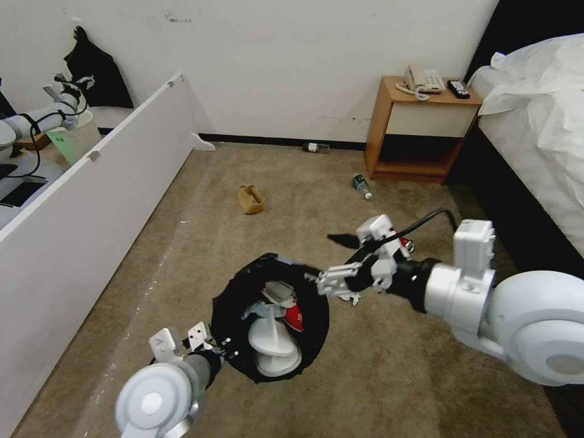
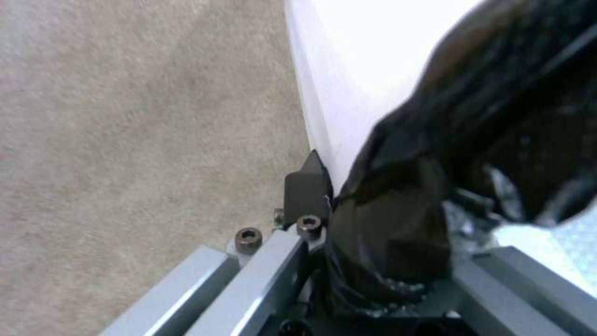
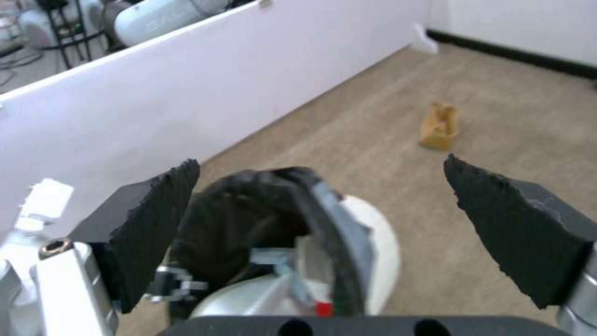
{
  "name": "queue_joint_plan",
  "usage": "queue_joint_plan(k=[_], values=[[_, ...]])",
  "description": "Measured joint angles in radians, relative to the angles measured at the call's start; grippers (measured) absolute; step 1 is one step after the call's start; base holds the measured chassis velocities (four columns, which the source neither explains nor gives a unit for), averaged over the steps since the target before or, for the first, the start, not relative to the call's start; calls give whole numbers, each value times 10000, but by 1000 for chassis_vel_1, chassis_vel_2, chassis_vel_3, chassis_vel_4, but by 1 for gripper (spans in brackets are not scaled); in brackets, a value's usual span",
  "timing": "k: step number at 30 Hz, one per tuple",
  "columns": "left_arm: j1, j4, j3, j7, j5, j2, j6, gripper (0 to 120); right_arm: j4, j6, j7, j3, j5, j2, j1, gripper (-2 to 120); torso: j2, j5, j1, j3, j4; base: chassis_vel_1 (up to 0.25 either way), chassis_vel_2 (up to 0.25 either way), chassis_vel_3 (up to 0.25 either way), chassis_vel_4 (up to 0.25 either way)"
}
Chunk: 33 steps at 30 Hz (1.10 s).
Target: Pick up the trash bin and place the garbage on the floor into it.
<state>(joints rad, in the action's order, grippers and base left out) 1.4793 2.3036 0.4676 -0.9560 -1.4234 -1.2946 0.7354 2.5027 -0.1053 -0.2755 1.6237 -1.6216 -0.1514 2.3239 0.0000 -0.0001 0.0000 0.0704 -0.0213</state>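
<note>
Bin (image 1: 234, 304) in left gripper (image 1: 226, 351), beneath right gripper (image 1: 316, 274)

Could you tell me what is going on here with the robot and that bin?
The robot is clearing litter off the carpet. Its left gripper is clamped on the rim of the trash bin, which already holds white slippers and a red packet. The right gripper hangs open at the bin's far rim. A brown paper bag, two bottles and a red can lie on the floor.
</note>
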Motion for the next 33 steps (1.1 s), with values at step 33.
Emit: queue_joint_plan(k=[33], values=[[263, 493, 724, 326, 398, 832, 0, 0, -1533, 623, 1440, -695, 4933, 1770, 1897, 100, 0, 1, 0, 1, 2, 0, 0, 0, 0]])
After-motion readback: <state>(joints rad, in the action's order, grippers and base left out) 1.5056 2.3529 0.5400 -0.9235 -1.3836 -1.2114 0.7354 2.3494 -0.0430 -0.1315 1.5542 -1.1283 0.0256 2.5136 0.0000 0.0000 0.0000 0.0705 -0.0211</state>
